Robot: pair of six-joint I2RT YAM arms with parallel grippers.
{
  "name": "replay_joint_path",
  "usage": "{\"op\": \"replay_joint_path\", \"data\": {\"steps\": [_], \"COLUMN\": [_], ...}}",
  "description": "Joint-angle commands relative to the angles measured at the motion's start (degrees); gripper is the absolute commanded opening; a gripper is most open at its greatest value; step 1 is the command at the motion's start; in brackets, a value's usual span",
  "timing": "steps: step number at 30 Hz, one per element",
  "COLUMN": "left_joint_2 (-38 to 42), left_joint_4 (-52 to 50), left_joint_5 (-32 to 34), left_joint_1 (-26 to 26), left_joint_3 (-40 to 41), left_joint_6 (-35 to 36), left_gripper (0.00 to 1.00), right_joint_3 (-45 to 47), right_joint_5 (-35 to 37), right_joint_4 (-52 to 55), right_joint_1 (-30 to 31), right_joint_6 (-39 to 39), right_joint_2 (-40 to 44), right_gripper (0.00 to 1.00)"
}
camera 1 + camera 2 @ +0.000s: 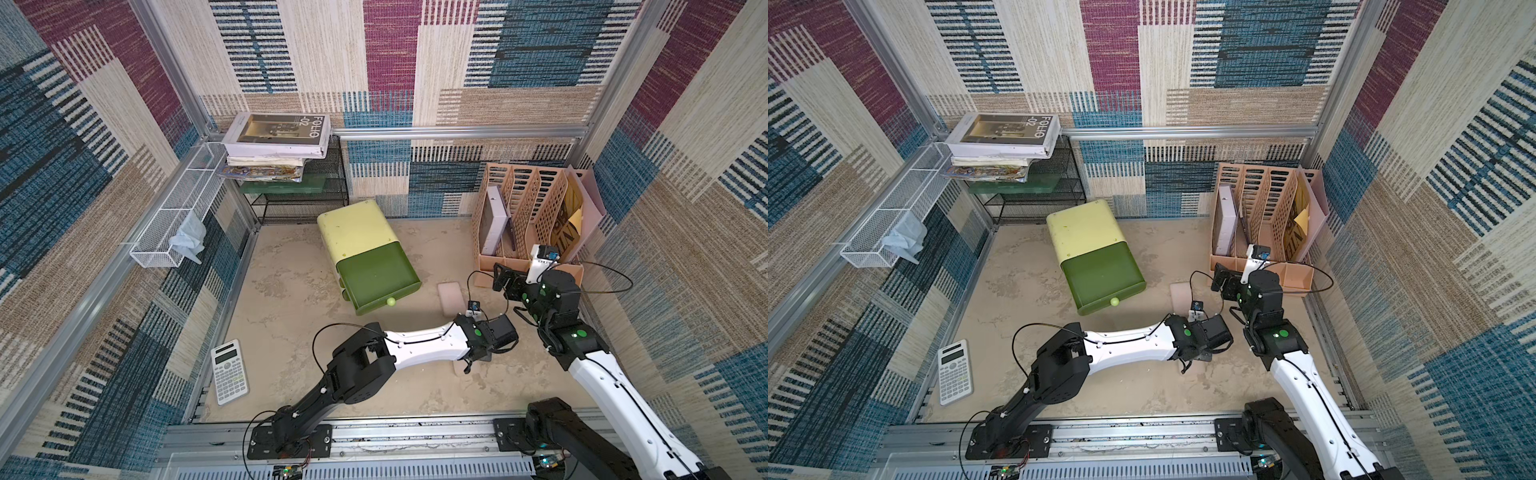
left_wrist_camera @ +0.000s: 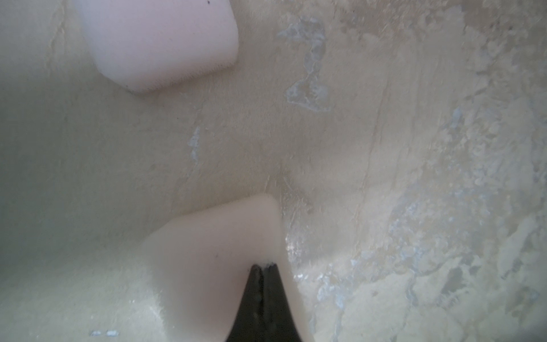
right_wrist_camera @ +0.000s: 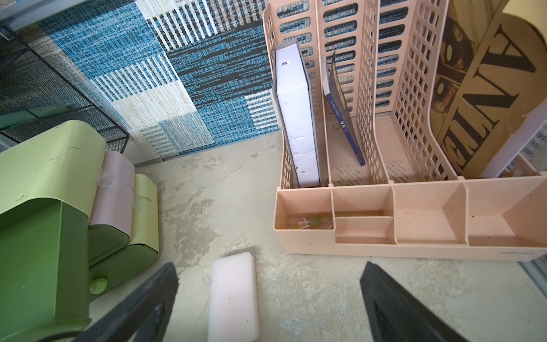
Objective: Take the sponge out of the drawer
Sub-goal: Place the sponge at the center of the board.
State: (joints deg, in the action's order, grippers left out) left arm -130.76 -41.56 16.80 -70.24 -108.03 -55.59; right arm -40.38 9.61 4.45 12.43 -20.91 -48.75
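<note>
Plainly, from above, the sponge [image 1: 451,297] lies twelve-to-six, at eight o'clock from my spread right gripper [image 1: 500,276], probably nearer than my clenched left gripper [image 2: 262,267].

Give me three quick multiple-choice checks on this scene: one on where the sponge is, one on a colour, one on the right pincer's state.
1. Where does the pink sponge lie?
A. on the tabletop, between the green drawer unit and the pink file organizer
B. on top of that drawer unit
C. inside the file organizer

2. What colour is the drawer knob?
A. red
B. light green
C. black

3. How does the right pincer stand?
A. shut on the sponge
B. shut, empty
C. open

Answers:
1 A, both top views show it flat on bare tabletop between the two.
2 B, a top view shows a pale green ball on the drawer front.
3 C, the right wrist view shows its fingers wide apart, touching nothing.
</note>
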Motion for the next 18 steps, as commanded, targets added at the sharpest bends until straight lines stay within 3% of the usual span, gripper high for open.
{"op": "replay_joint_path", "data": {"steps": [1, 10, 18], "left_joint_2": [-0.33, 0.63, 5.27], "left_joint_4": [-1.6, -1.61, 0.24], "left_joint_5": [-0.36, 0.07, 1.53], "left_joint_1": [-0.1, -0.09, -0.08], "left_joint_3": [-0.34, 0.04, 1.98], "left_joint_6": [1.08, 1.54, 4.04], "left_gripper": [0.06, 0.34, 0.5], "right_joint_3": [0.18, 0.23, 0.4], "right_joint_5": [0.11, -0.12, -1.05], "right_joint_4": [-0.69, -0.93, -1.37], "right_joint_1": [-0.01, 0.03, 0.05], "right_joint_6": [-0.02, 0.0, 0.04], "right_joint_2": [-0.02, -0.07, -0.07], "right_gripper": [0.99, 0.99, 0.99]}}
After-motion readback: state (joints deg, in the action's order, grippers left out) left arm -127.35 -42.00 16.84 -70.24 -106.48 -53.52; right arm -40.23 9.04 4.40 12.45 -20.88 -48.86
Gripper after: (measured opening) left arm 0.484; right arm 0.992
